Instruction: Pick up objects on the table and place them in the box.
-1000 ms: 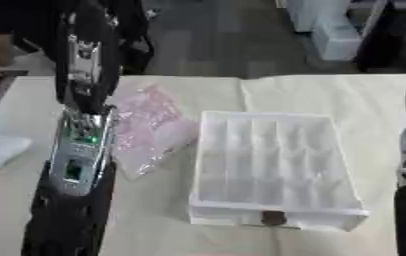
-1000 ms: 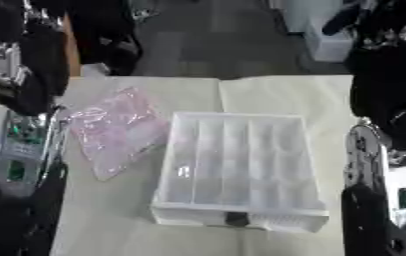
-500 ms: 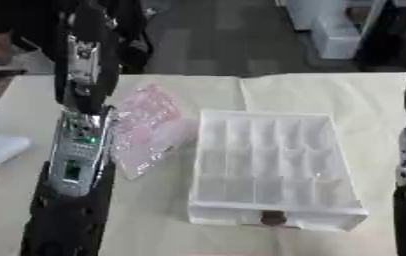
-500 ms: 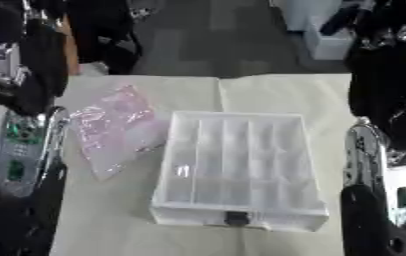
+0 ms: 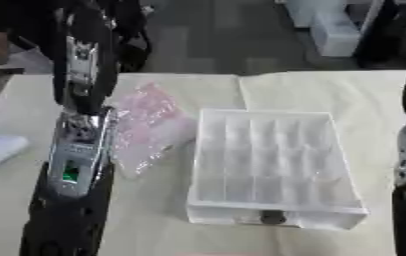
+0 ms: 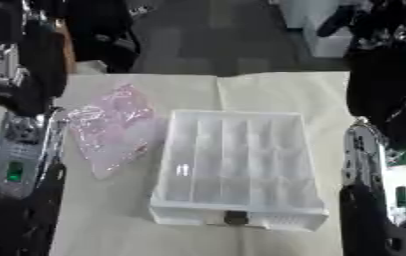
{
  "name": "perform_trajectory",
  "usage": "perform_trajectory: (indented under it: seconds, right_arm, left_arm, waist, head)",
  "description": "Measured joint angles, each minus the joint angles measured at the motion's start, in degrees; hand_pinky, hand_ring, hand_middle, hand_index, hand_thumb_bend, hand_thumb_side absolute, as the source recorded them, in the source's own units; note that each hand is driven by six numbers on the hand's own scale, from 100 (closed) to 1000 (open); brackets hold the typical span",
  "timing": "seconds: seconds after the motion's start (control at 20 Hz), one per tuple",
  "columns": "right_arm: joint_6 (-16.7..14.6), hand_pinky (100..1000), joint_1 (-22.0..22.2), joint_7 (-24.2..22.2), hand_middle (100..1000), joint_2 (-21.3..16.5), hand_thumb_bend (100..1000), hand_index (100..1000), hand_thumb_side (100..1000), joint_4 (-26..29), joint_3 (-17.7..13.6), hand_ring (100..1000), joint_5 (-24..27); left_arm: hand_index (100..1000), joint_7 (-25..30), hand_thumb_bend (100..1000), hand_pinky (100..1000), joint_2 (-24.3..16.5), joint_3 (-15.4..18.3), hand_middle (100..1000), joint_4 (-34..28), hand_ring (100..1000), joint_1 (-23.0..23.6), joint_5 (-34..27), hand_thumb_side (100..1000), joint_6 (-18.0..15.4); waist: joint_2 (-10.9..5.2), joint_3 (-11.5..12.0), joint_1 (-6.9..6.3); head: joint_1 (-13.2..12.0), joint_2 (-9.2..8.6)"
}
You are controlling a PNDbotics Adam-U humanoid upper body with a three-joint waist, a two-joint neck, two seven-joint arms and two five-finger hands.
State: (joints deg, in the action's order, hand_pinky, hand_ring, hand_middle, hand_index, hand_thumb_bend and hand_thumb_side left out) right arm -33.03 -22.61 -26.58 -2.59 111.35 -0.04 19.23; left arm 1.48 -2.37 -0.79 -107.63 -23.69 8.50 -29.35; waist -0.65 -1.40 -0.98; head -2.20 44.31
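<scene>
Scene: A divided white box [image 5: 276, 170] sits mid-table on a cream cloth [image 5: 346, 95], its compartments apparently empty.
Object: A crinkled pink bag [image 6: 110, 127] lies just left of the box, near its wall.
Arms: The left arm [image 5: 75, 150] stands beside the bag; the right arm [image 6: 373, 170] rises at the right edge.
Fingers: Neither hand shows clearly, so I cannot tell their state.
Advice: Take the bag near its middle, lift it clear of the wall, then lower it inside.

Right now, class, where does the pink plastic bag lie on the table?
The pink plastic bag lies left of centre in both eye views, beside the left wall of the white compartment box.
</scene>
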Motion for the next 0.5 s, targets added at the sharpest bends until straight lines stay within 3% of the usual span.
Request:
perform_trajectory:
  seconds: [0.5]
  right_arm:
    - [0.20, 522, 0.00, -0.25, 898, 0.00, 100, 801, 826, 0.00, 0.00, 779, 0.20]
  left_arm:
    - [981, 0.00, 100, 873, 0.00, 0.00, 964, 0.14, 934, 0.00, -0.02, 1000, 0.00]
  waist:
    - [0.01, 0.00, -0.02]
  head:
    - [-0.41, 0.00]
